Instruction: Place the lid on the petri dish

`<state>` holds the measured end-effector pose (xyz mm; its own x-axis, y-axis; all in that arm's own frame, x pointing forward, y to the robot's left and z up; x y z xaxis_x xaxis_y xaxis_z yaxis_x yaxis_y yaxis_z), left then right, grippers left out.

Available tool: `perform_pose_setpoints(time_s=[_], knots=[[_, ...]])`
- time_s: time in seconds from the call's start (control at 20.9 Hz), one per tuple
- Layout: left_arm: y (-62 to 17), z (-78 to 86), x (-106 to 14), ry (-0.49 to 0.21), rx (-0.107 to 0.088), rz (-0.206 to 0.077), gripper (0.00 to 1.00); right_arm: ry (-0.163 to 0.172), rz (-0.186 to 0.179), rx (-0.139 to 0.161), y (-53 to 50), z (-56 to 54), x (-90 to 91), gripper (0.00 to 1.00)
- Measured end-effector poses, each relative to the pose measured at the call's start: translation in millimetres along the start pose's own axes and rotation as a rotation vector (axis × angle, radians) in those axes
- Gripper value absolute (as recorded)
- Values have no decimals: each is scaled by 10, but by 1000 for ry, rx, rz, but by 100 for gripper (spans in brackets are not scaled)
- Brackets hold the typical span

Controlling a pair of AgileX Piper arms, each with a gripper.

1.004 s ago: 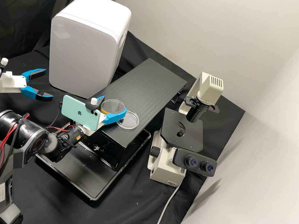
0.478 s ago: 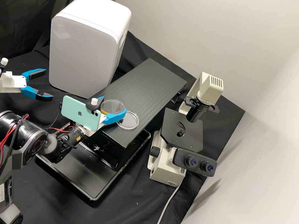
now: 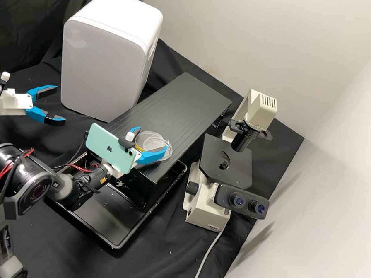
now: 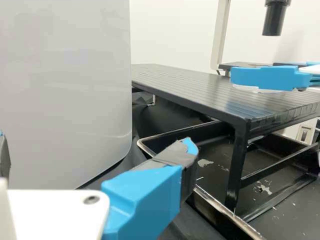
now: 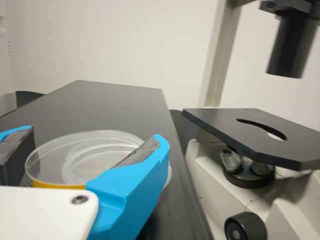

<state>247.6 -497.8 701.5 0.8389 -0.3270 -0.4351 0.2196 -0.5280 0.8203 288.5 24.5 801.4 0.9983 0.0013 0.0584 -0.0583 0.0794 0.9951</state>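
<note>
Right end effector (image 3: 152, 141): blue fingers pinching the clear lid (image 3: 149, 136) at two opposite points of its rim. A yellow band runs along the lid's side wall. The lid sits roughly level over the petri dish (image 3: 168, 149), and the dish rim shows through it in the right wrist view. Cannot tell whether lid and dish touch.

The dish rests at the 7 o'clock end of the black ribbed platform (image 3: 183, 101). The platform's near end stands in a black tray (image 3: 98, 210) on the cloth-covered worktop (image 3: 76, 261).

Left end effector (image 3: 59, 103): fingers spread, nothing between them. It hangs over the worktop at 10 o'clock from the dish, well apart.

White housing (image 3: 106, 56): 11 o'clock from the dish, beside the platform.

Microscope (image 3: 221, 187): 4 o'clock from the dish, just beside the tray.
</note>
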Motion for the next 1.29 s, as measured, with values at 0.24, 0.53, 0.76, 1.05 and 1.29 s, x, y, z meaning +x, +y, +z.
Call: perform_pose_setpoints(time_s=[0.24,0.53,0.76,1.05,1.29], knots=[[0,0,0,0,0,0,100,-5,14,13,50,48,5,0],[0,-1,0,1,-1,1,100,-2,2,54,43,123,22,0],[0,-1,0,1,-1,1,100,-12,-12,145,43,161,118,0],[0,-1,0,1,-1,1,100,-26,-30,220,32,172,203,0],[0,-1,0,1,-1,1,100,-27,-46,218,34,174,221,0]])
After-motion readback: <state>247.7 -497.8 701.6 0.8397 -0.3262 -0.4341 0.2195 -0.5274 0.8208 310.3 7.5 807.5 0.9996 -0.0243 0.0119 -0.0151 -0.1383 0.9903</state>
